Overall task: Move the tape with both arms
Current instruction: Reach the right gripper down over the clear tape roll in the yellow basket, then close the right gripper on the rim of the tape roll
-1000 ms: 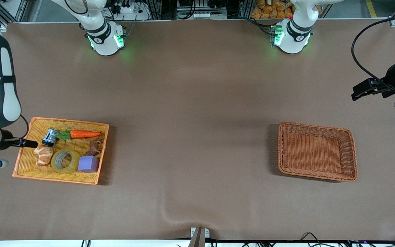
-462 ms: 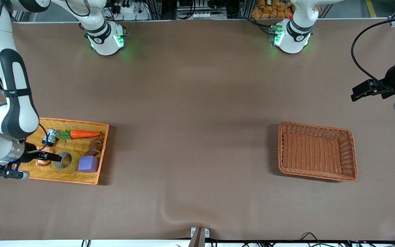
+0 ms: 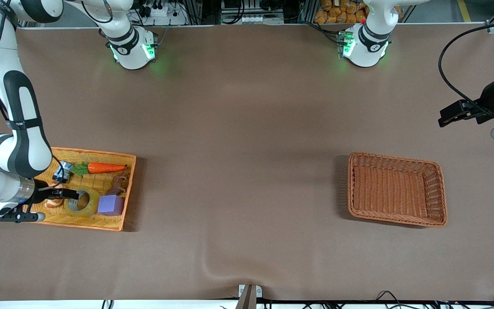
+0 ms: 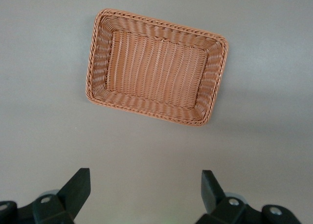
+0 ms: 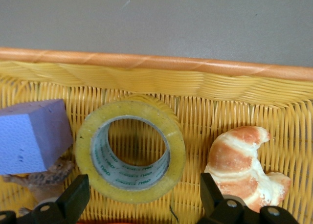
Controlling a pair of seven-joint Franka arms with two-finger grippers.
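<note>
Between my right gripper's (image 5: pixel 142 204) spread fingers (image 5: pixel 73 199), in the yellow basket (image 3: pixel 101 221) at the right arm's end of the surface (image 3: pixel 247 128), lies the tape (image 5: pixel 131 149). It rests flat with its hole upward. Neither finger touches it yet.

Right fingers: apart, holding nothing. One fingertip stands near the purple cube (image 5: pixel 32 136), which sits just beside the roll; the other stands near the croissant toy (image 5: pixel 243 168). A brown figurine (image 5: pixel 49 172) lies under the cube's edge, close to the roll.

Left gripper (image 4: pixel 144 194): fingers apart, empty, waiting in the air above the bare surface by the brown basket (image 4: pixel 98 57).

Probable faults from this position:
- Descent with the present spread may strike the cube or the croissant toy, because both crowd the roll's flanks.
- Closing across the full outer width may fail to seat; the roll looks nearly as wide as my opening.
- Smooth tape sides may slip during the lift.
- A poor grip would leave little free rim for the left fingers at handover.
</note>
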